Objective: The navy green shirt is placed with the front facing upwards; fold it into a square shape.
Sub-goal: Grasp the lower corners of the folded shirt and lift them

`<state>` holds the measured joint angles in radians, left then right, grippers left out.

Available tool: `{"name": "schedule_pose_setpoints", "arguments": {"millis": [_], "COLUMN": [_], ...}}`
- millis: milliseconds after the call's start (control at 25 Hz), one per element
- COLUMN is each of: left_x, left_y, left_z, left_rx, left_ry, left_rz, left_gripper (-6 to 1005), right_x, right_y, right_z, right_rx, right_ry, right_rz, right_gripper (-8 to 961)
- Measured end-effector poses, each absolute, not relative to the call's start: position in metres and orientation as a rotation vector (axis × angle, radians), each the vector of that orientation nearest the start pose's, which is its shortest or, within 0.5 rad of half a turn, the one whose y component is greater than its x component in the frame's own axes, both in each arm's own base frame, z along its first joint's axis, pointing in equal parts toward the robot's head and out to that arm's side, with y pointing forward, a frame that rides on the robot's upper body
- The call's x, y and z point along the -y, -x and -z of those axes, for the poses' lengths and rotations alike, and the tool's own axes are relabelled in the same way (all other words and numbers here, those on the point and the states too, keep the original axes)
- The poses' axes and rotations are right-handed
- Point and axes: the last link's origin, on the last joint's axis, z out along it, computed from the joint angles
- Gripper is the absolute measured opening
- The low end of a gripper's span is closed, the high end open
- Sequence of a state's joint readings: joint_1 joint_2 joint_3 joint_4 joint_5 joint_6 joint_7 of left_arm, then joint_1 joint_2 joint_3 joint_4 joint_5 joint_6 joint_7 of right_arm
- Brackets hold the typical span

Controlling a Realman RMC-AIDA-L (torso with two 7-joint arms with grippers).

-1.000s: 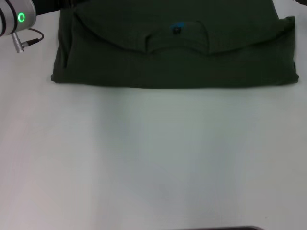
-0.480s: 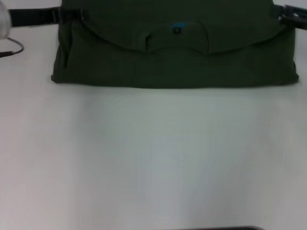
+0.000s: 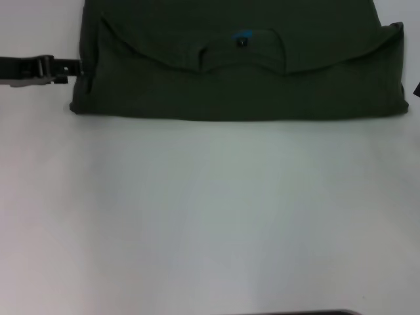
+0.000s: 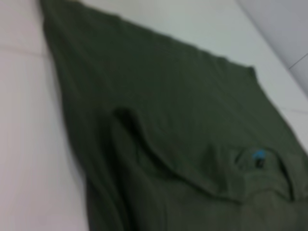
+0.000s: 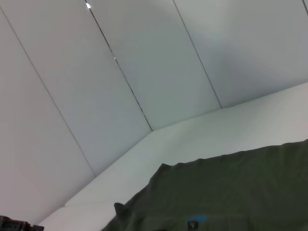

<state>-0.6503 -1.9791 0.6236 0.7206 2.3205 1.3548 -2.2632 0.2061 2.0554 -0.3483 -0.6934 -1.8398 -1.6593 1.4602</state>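
Left claw (image 3: 65, 68): dark, slender metal fingers reaching in flat from the left edge of the head view, tips just beside the shirt's left edge, near its lower corner. Whether the tips pinch cloth or sit released cannot be told. Right claw: only a dark sliver at the right edge of the head view, by the shirt's right side; whether it is open or closed cannot be told either.

The navy green shirt (image 3: 236, 79) lies at the far side of the white surface (image 3: 210, 216), dark olive, soft matte cotton. Its near part is folded into a wide band with a straight near edge (collar flap curving across the top layer). A small black neck label (image 3: 242, 41) with teal print sits at the collar; print unreadable.

Left wrist view: cloth (image 4: 183, 144) spreading flat away, label (image 4: 258, 158) visible.
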Motion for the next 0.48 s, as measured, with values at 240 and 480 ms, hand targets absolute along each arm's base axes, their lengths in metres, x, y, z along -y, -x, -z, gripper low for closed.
{"name": "schedule_pose_setpoints", "arguments": {"millis": [240,480], "left_x": [-0.391,-0.397], "left_y": [0.286,0.288], "left_z": [-0.029,-0.019], "left_rx": [1.593,1.625], "left_ry": [2.234,2.183], "left_rz": [0.320,0.267], "left_gripper": [802,804], "right_x": [-0.239,-0.247], "right_y": [-0.359,-0.356], "right_z": [-0.071,-0.075], "right_rx": [-1.017,-1.001], "right_ry": [2.121,2.140], "right_rz": [-0.959,-0.962], "right_gripper": [767,767]}}
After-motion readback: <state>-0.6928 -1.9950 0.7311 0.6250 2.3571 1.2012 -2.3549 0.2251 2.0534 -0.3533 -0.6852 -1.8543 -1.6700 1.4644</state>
